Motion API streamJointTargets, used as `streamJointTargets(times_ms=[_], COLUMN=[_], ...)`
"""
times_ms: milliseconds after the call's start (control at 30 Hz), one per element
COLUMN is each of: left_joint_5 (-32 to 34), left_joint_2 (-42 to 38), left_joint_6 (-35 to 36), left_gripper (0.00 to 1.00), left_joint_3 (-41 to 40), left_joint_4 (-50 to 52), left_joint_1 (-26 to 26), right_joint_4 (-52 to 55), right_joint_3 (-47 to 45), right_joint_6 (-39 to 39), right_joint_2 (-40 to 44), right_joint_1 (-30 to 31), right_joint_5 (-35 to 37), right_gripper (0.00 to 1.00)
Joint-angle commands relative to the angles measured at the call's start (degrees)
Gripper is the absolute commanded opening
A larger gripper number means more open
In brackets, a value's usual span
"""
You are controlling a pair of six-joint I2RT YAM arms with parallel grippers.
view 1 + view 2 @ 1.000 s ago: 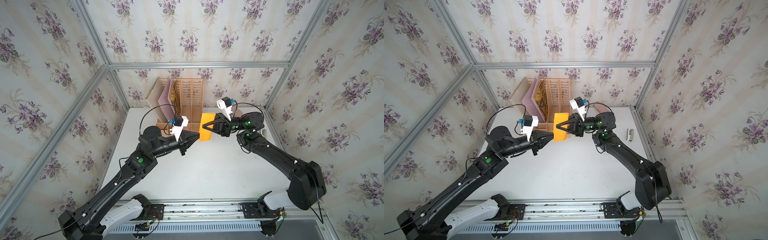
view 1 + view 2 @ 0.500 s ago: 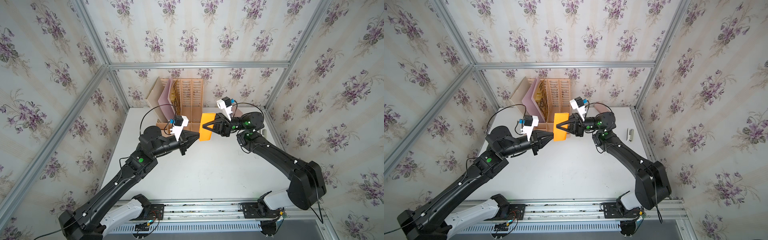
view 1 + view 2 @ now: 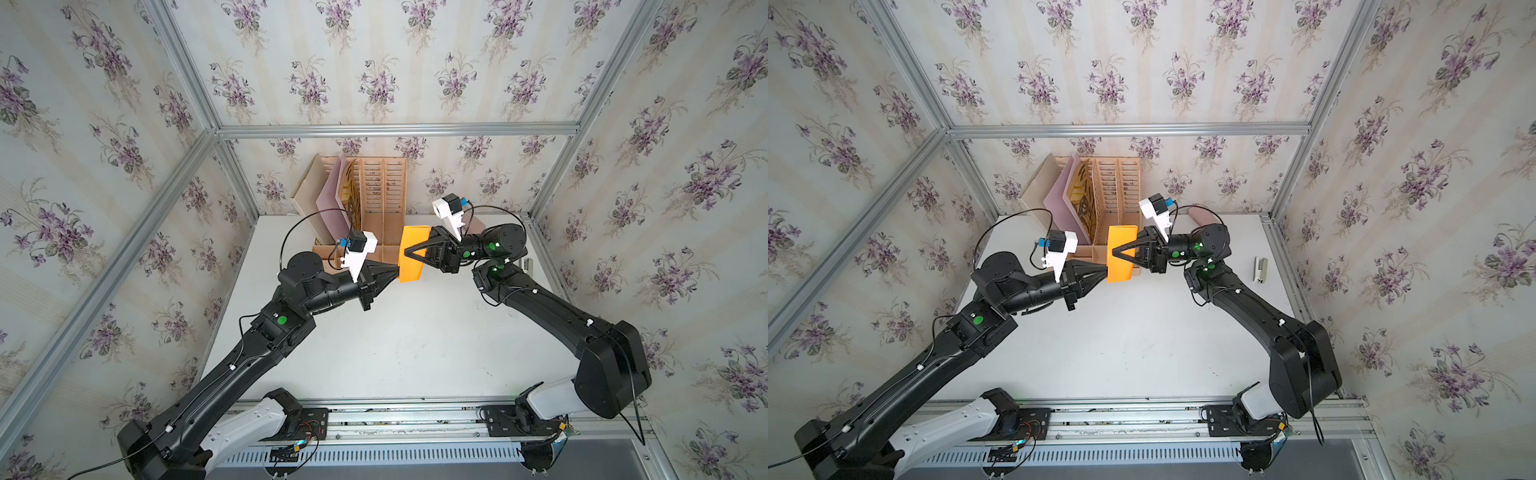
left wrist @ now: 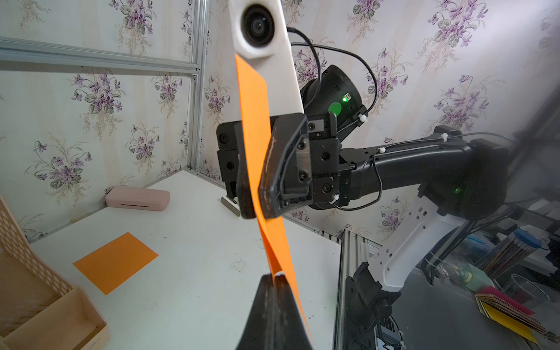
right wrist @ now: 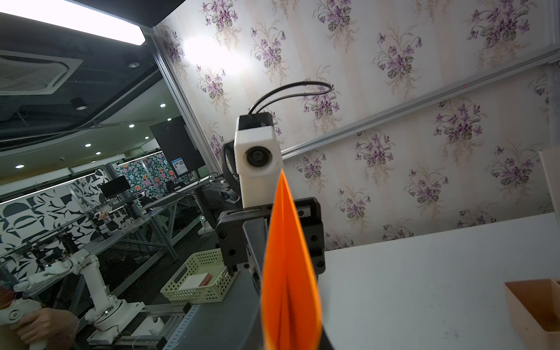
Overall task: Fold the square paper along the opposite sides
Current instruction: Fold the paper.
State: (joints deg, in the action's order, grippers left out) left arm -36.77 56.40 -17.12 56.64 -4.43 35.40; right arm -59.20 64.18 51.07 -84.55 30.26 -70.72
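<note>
Now you're suspending the doubled orange paper (image 3: 411, 272) midair, left gripper (image 3: 397, 272) and right gripper (image 3: 406, 252) both pinching it, aligning edges.

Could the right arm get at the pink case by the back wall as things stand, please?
Probably not yet: the right tool is shut on the orange paper, which the left tool also pinches. The pink case lies unobstructed nearby, so releasing first should free it.
</note>
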Motion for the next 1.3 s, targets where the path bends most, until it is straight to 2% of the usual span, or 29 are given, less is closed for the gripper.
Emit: streamJointTargets(times_ms=[0,200,533,633,767,867,1000,1067,1133,1267], left_joint_5=[-0.22,-0.14,0.3,0.56,1.0,1.87,2.56,3.34,3.89,5.77], left_joint_2=[0.02,-0.15,-0.5,-0.83,-2.47,-4.78,-8.41,-9.82,-10.15,-7.68], left_joint_6=[-0.11,0.06,0.36,0.99,5.1,9.37,11.94,11.5,10.45,8.83], left_gripper=[0.0,0.0,0.01,0.07,0.23,0.34,0.43,0.45,0.49,0.52], left_joint_3=[0.4,0.43,0.44,0.62,2.22,4.03,5.14,4.74,3.94,4.5], left_joint_4=[-1.73,-1.59,-0.96,0.15,6.67,14.74,20.17,19.26,16.18,12.01], left_joint_1=[0.02,0.02,0.02,0.02,0.0,-0.03,0.02,0.02,-0.05,0.02], right_joint_4=[-2.58,-5.04,-5.4,-5.31,-2.71,7.81,40.48,53.52,58.02,59.59], right_joint_3=[0.08,-0.02,-0.07,-0.19,0.02,0.9,6.66,10.01,10.71,9.82], right_joint_6=[1.14,3.21,3.71,3.78,1.96,-5.66,-29.54,-39.95,-44.06,-46.34], right_joint_2=[-0.25,-0.97,-1.05,-0.98,-0.31,1.25,3.79,4.29,4.94,6.19], right_joint_1=[0.02,0.06,0.06,0.03,0.01,0.06,0.14,3.31,4.74,6.46], right_joint_5=[-0.06,-0.36,-0.61,-0.73,-0.73,0.18,8.55,14.33,16.36,16.24], right_gripper=[0.09,0.0,0.0,0.0,0.0,0.0,0.0,0.0,0.0,0.0])
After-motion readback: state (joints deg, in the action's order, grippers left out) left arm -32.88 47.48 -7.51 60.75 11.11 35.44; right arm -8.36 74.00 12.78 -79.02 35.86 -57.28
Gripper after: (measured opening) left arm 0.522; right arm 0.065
